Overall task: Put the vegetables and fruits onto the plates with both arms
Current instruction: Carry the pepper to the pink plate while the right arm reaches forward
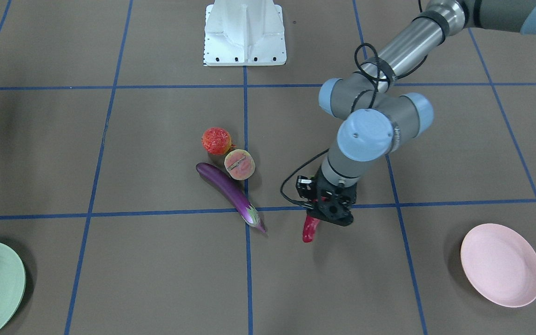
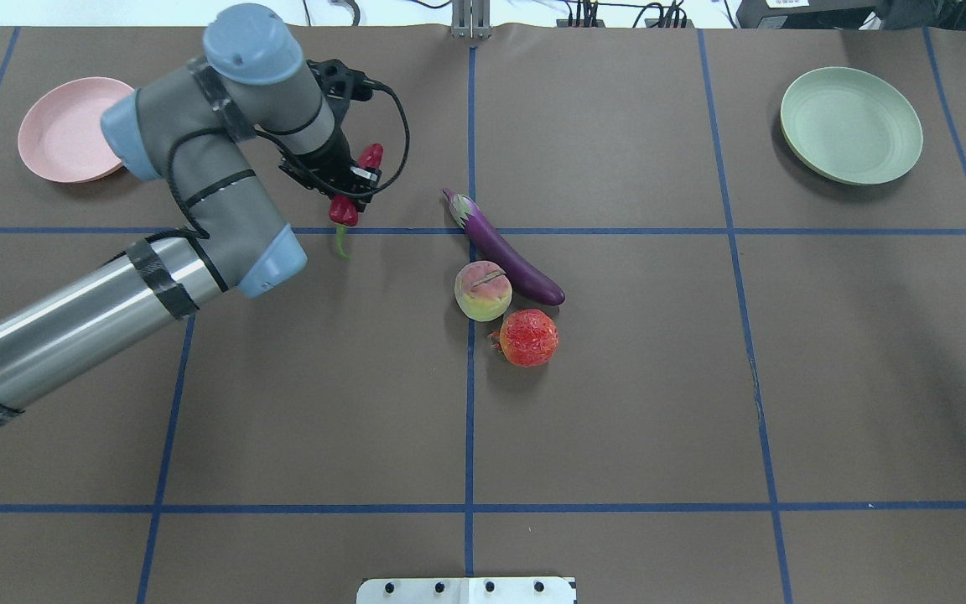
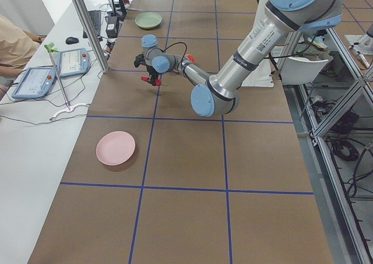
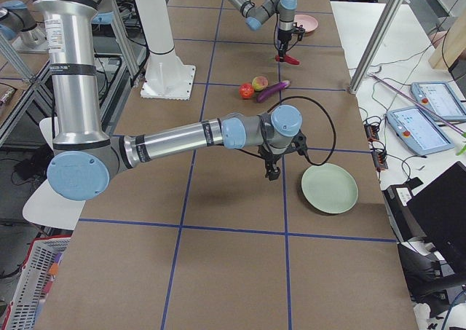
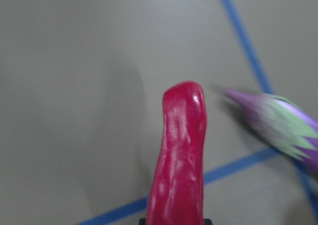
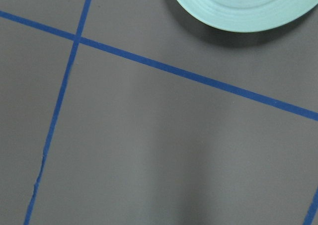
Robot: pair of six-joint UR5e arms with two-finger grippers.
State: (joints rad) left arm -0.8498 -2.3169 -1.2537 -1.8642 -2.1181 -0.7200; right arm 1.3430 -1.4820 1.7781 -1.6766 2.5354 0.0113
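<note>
Look at the left gripper (image 2: 342,183) first: its jaws are closed on the chili pepper (image 2: 344,210), pinching it across the middle. The red tip pokes out one side and the green stem (image 2: 340,244) hangs out the other. From your side of the worktop (image 2: 617,403), the pepper's red end shows just below the gripper. In the left wrist view its shadow falls apart from it on the brown surface, so it looks lifted clear. It sits between the pink plate (image 2: 68,130) and the eggplant (image 2: 508,256), nearer the eggplant.

The eggplant lies slanted at the middle of the worktop, its pale cap pointing toward you. The halved fruit (image 2: 483,290) lies pink face up right against its side. The bumpy red-orange ball fruit (image 2: 528,337) is just beside both, on the robot's side of them.

The right gripper (image 4: 272,173) hangs over bare worktop near the green plate (image 4: 330,188). Its jaws stand wide open. Its wrist camera catches only the plate's rim and blue tape lines (image 6: 198,77). Both plates are bare.
</note>
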